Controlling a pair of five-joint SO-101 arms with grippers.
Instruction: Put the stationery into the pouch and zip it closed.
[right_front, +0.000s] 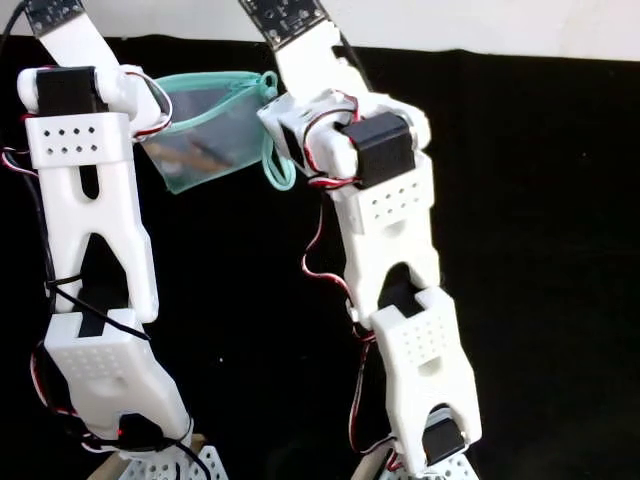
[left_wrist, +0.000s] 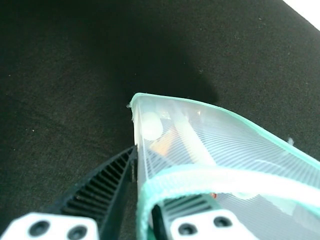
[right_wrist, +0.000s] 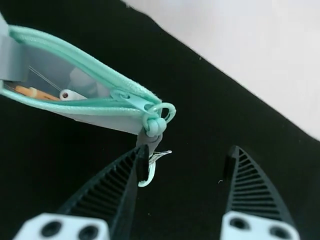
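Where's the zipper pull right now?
In the right wrist view, the zipper pull sits at the end of the pouch, beside one finger of the open right gripper.

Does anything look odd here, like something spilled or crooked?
Nothing has spilled. The pouch sits askew, tilted and pinched at one edge by the left gripper, with the stationery lying jumbled inside. The zip is open, and its pull dangles beside the open right gripper.

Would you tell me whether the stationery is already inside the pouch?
Inside: an orange piece and a white piece show through the clear wall of the pouch. Whether that is everything, cannot tell.
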